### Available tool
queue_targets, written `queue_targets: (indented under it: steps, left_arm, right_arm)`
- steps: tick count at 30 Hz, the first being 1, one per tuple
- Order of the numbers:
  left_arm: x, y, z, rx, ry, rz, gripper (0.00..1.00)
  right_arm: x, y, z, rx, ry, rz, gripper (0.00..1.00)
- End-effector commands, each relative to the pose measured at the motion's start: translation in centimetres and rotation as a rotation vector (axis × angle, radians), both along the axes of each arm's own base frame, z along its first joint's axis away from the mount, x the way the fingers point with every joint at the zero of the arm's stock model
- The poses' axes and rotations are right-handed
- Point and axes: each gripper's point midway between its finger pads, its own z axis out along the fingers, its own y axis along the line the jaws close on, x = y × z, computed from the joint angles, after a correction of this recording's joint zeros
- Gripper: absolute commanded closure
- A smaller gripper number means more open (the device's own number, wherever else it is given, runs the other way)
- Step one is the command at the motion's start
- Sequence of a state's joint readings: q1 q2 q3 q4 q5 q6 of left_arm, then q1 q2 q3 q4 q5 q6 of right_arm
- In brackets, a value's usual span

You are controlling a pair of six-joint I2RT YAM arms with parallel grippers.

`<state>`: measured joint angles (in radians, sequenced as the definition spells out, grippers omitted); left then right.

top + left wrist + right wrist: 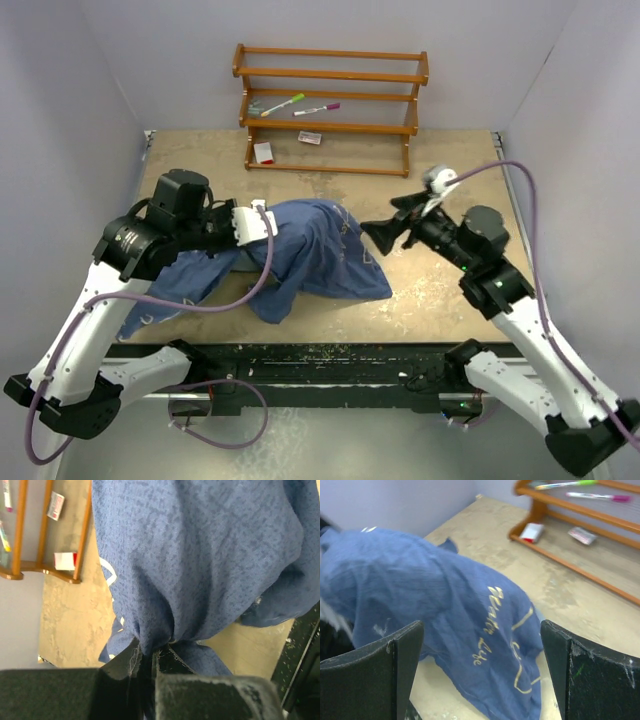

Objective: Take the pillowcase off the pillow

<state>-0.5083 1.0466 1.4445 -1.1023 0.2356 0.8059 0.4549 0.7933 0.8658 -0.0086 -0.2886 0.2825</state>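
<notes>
The navy pillowcase with cream "Water Life" script lies heaped mid-table, one end lifted. It fills the left wrist view and shows in the right wrist view. My left gripper is shut on a bunched fold of the pillowcase and holds it up; the pinch shows in the left wrist view. My right gripper is open and empty just right of the cloth, jaws wide apart in the right wrist view. The pillow is hidden; no cream surface shows.
A wooden rack stands at the back with two markers and small cards. The black rail runs along the table's near edge. Walls close in on left and right.
</notes>
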Motion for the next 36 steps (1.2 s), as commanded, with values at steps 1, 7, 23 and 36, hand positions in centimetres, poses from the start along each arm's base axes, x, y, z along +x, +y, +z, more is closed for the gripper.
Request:
queue_targets:
  steps: [1,7,23,36]
  left_arm:
    - [0.1,-0.1,3.9,-0.041,-0.129,-0.033,1.00]
    - [-0.8,-0.3,3.5,-0.029,-0.118,-0.089,1.00]
    - [-3.1,-1.7,7.2,-0.125,-0.219,-0.225,1.00]
    - [-2.0,-1.4,12.4,-0.282,-0.385,-0.111,0.25]
  right_arm:
    - [-1.2,5.6,0.9,-0.189,-0.286,0.243,0.00]
    - [-2.8,11.5,0.7,-0.325,-0.459,0.398,0.00]
    - [-3.9,20.1,-2.6,-0.398,-0.633,0.480,0.36]
    - [2.0,16.0,5.4,-0.386,-0.221,0.253,1.00]
